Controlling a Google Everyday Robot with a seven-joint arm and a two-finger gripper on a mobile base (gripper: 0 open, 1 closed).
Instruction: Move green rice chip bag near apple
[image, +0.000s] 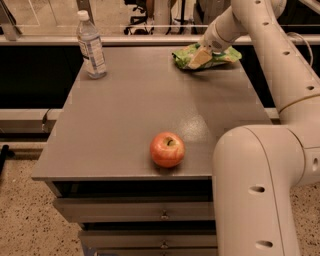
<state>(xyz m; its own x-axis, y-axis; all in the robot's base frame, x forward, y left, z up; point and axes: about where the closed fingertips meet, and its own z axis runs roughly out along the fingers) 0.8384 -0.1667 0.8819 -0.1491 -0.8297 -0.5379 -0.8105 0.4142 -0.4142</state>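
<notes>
The gripper (201, 56) rests on the chip bag (223, 55) (clamped or not, I cannot tell). The apple (167, 149) sits well apart, by the table's (125, 107) front edge.

Your arm (255, 190) fills the right side of the frame. A thick white segment stands at lower right, and a slimmer link climbs the right edge and bends back left along the top. The wrist (221, 34) slants down and to the left. Your gripper (199, 58) sits at upper right of centre, pointed downward.
</notes>
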